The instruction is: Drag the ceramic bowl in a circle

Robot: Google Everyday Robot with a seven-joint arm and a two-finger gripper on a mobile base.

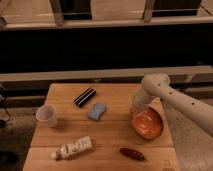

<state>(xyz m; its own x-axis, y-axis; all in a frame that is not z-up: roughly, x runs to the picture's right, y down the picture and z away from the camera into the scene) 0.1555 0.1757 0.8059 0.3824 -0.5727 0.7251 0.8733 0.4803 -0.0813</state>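
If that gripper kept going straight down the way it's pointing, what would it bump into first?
The gripper points down at the back-left rim of the glossy orange-red ceramic bowl, which it already grips, so it would likely meet the bench top first, with the bowl.
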